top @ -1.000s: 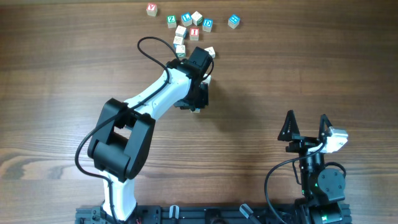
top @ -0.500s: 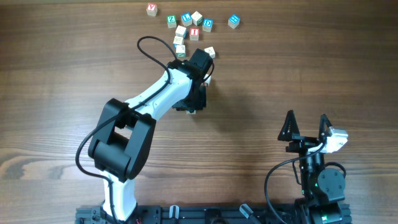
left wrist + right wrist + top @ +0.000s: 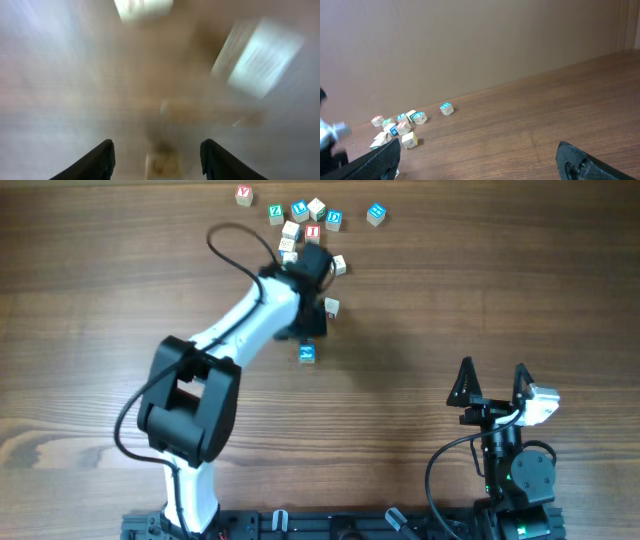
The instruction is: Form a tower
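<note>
**Jaws parted on both arms; row of cubes at far edge**

Left gripper (image 3: 158, 147): fingers spread, nothing gripped. Its wrist view is smeared with blur. Only 2 pale blobs show at the top.

Right gripper (image 3: 492, 370): fingers spread wide, nothing between them. It is parked at the near right of the table (image 3: 520, 290).

Row (image 3: 289, 242): narrow line of pale cubes, 1 wide, lying flat in the cluster by the table's far edge. 3 cubes show. Its near end is hidden under the left arm (image 3: 250, 315), so I cannot tell the full count.

Loose cubes, overhead count: 10.
- 7 sit around the row along the far edge, with little wood behind them.
- 1 pale cube (image 3: 340, 265) lies just right of the arm's wrist.
- 1 second pale cube (image 3: 331, 306) lies nearer, beside the wrist.
- 1 blue cube (image 3: 307, 353) lies alone on the wood, just on the near side of the wrist and apart from it.

Room: a broad stretch of bare wood separates the cluster from the right arm.
</note>
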Available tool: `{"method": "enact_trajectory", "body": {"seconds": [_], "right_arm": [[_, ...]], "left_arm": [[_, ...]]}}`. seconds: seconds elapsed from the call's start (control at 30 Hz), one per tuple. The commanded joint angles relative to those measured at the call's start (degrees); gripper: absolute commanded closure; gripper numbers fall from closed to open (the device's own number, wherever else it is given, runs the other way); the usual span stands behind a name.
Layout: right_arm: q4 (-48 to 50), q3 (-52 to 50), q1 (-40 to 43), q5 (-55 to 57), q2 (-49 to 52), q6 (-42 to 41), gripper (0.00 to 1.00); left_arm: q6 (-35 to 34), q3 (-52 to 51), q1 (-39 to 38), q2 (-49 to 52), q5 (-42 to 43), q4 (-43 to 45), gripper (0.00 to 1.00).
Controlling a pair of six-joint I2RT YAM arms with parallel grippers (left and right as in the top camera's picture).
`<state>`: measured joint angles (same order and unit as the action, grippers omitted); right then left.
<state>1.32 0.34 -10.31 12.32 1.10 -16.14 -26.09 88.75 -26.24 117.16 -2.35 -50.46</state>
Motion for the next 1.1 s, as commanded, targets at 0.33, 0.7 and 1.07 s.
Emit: {"method": "enact_trajectory", "body": {"seconds": [0.33,0.7,1.07], "right_arm": [[0.26,-0.04,0.24,0.79,-0.31,0.96,0.0],[0.26,-0.04,0.24,0.79,-0.28,0.98,0.0],[0.26,-0.04,0.24,0.79,-0.31,0.96,0.0]], "left_arm": [[-0.13,11.61,5.51,5.77,-5.25,8.92,0.37],[-0.13,11.56,5.35,12.63,-5.2,7.61,0.51],[-0.11,11.56,5.38,12.68,-4.59,6.99,0.67]]}}
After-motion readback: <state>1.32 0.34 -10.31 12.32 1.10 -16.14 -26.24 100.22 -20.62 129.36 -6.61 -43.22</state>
